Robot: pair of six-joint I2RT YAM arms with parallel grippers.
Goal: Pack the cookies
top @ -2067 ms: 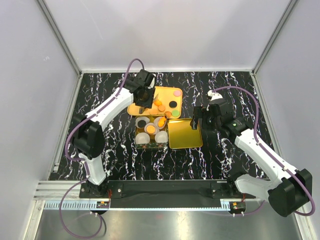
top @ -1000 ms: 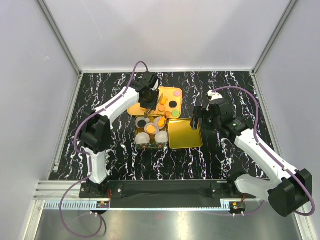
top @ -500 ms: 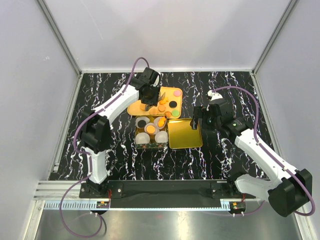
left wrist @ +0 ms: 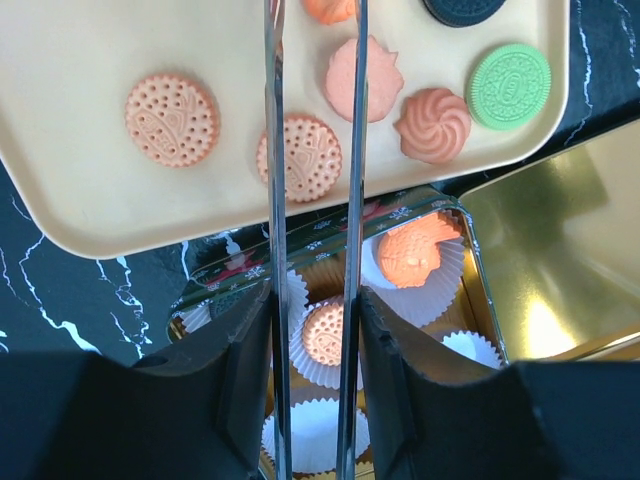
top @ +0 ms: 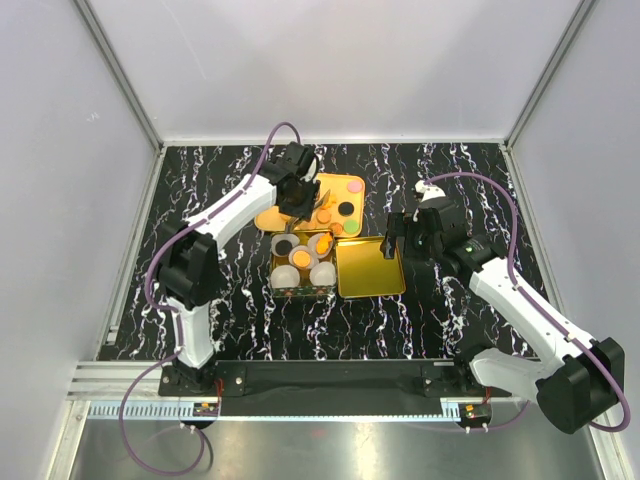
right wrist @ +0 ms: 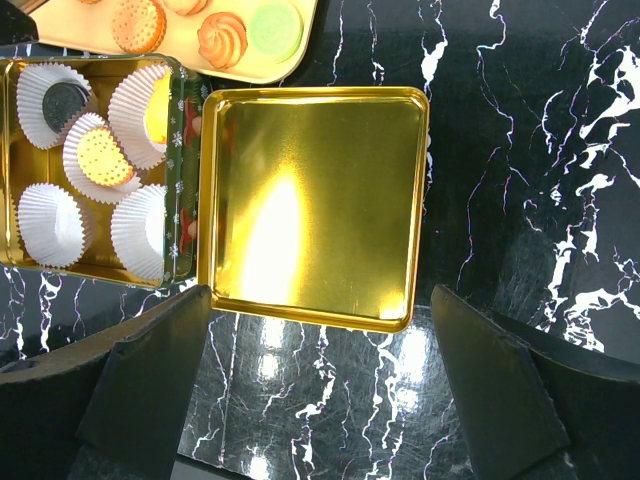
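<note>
left jaws: the left gripper (top: pixel 303 198) holds its two thin metal blades a narrow gap apart. The tips run off the top of the wrist view, so I can't tell whether they pinch anything.
between blades: a round orange dotted cookie (left wrist: pixel 300 158) lies flat on the cream rectangular tray (left wrist: pixel 70 60). The left blade crosses its edge.
tray neighbours: a second orange dotted cookie (left wrist: pixel 172 120) on one side. On the other, a pink scalloped cookie (left wrist: pixel 375 80), an orange swirl cookie (left wrist: pixel 432 124) and a green round sandwich cookie (left wrist: pixel 509 85).
tin: a gold square tin (right wrist: pixel 188 180) sits just beside the tray, lined with white pleated paper cups (right wrist: pixel 45 222). Three cups hold packed cookies, two orange and one black; several cups are empty.
right jaws: the right gripper (right wrist: pixel 320 390) is spread wide with nothing in it, above the gold square lid (right wrist: pixel 310 200) on the black marbled table (right wrist: pixel 520 150).
handling (my read): the cookies look light, stiff and brittle, with rims likely to chip. Take one across its width, edge to edge, with a gentle squeeze. The flat faces give the blades no purchase.
progress (my read): partway done. Cookies remain on the tray and cups are still free.
</note>
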